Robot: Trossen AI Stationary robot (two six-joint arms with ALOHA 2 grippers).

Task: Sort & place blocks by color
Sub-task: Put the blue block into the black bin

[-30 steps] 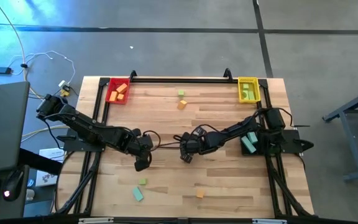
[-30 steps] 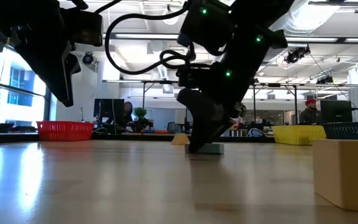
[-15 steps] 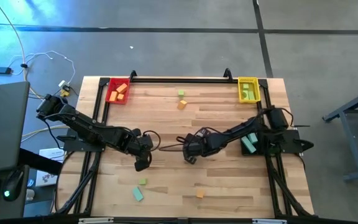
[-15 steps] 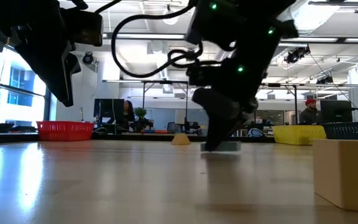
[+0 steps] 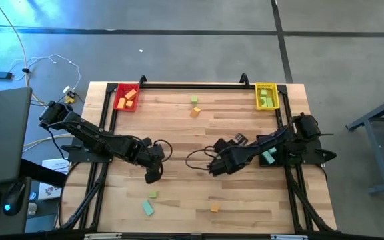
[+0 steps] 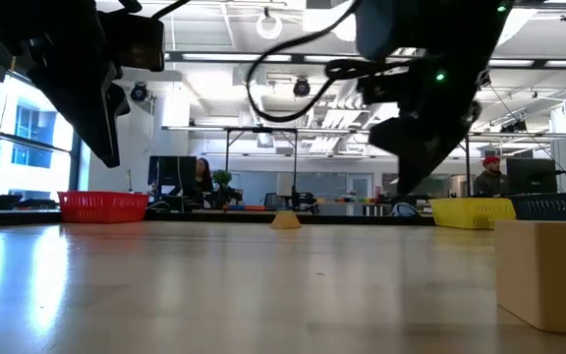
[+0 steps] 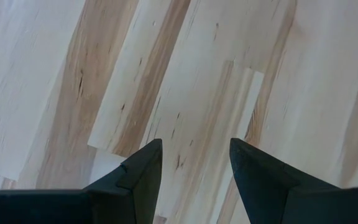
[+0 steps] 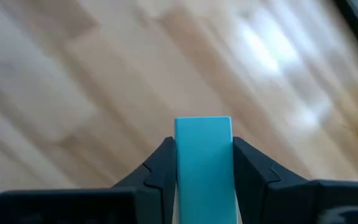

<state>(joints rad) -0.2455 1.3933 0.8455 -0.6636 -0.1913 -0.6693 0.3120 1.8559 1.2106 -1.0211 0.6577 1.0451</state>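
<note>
My right gripper (image 5: 213, 167) hangs over the table's middle, shut on a teal block (image 8: 204, 155). My left gripper (image 5: 151, 175) waits open to its left, over bare wood (image 7: 191, 155). Orange blocks lie in the red tray (image 5: 120, 105) at the far left. Green ones lie in the yellow tray (image 5: 266, 87) at the far right. Loose on the table are a green block (image 5: 195, 100) and an orange block (image 5: 195, 112) at the far side. A green block (image 5: 153, 195), a teal one (image 5: 148, 209) and an orange one (image 5: 214, 208) lie near the front. My right gripper pinches the teal block between its two fingers, one on each long side (image 8: 178, 163). The block's free end (image 8: 204, 124) sticks out past the fingertips. The fingers slant down from the table's right side. The block is clear of the table.
Teal blocks (image 5: 268, 153) lie beside the right arm's base. Black rails run along the far edge (image 5: 192, 85) and both sides. In the low view a tan block (image 6: 548, 270) stands close to the camera. Bare wood lies between the grippers and the front blocks.
My right gripper has gone toward the table's right edge and up, tipping less steeply downward. The teal block that lay on the table beneath it has gone with it and is now lifted clear.
</note>
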